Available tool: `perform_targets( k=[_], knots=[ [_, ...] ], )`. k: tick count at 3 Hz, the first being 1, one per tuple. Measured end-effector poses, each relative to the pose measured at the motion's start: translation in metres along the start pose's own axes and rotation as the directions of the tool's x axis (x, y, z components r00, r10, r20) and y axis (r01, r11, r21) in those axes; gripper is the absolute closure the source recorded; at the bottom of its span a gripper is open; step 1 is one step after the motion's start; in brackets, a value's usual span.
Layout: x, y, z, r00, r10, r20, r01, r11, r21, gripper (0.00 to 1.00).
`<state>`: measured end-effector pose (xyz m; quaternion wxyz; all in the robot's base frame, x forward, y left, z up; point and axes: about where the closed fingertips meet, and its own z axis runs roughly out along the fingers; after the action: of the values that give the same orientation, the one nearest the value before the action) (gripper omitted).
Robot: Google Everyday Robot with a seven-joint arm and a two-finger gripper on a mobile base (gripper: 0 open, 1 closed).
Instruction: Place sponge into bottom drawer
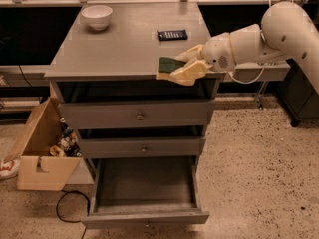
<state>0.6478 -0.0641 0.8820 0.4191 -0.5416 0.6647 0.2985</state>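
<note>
Two pale fingers (193,71) of the gripper (178,69) are closed on the sponge (168,63), its dark green scouring face up with a rim of yellow foam beneath; it hangs at the front edge of the flat grey cabinet top (124,49), near the front right corner; the smooth white arm (259,36) reaches in level from the right; below, the bottom drawer (144,217) stands pulled out, a plain grey wooden tray; a round white bowl (97,16) sits near the back left corner.
</note>
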Motion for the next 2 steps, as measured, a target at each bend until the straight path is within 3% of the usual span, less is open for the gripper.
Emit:
perform_targets(
  k=[1, 2],
  knots=[
    [0.017, 0.004, 0.010, 0.999, 0.040, -0.023, -0.041, 0.9988, -0.026, 1.00],
    [0.041, 0.017, 0.010, 0.995, 0.103, 0.002, -0.103, 0.9947, -0.009, 1.00]
  ],
)
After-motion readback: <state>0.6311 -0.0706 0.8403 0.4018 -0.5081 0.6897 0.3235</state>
